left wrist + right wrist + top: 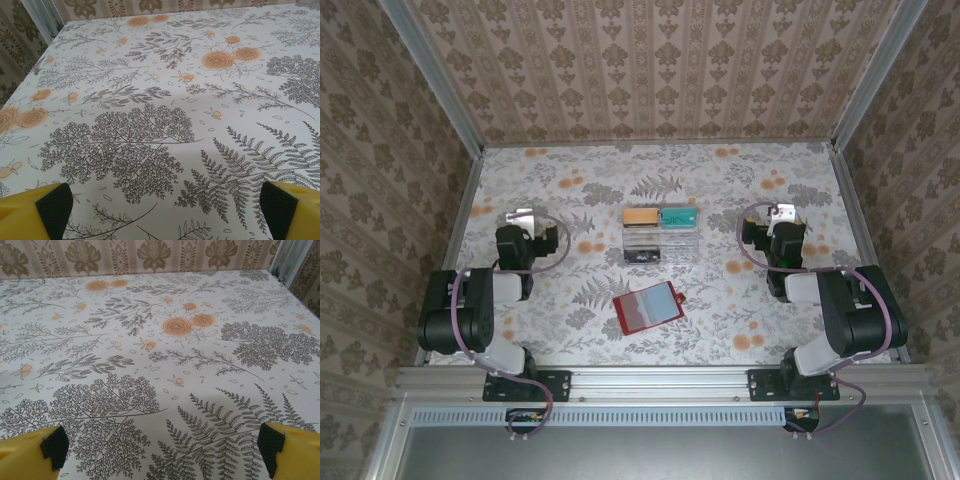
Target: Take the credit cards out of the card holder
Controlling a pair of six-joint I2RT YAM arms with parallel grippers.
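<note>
Table (740, 300): floral cloth. Left gripper (523, 216): well left of the clear tray (660, 245), jaws spread wide, holding nothing. Right gripper (782, 213): well right of the tray, spread wide, empty. Card holder (648, 307): red, lying flat just nearer the arm bases than the tray.

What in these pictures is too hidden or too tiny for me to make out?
- Top view: card holder too small to show whether any cards are inside.
- Top view: clear tray, orange and teal contents too small to identify.
- Wrist views: left gripper and right gripper, fingers cut off by the bottom edge.
</note>
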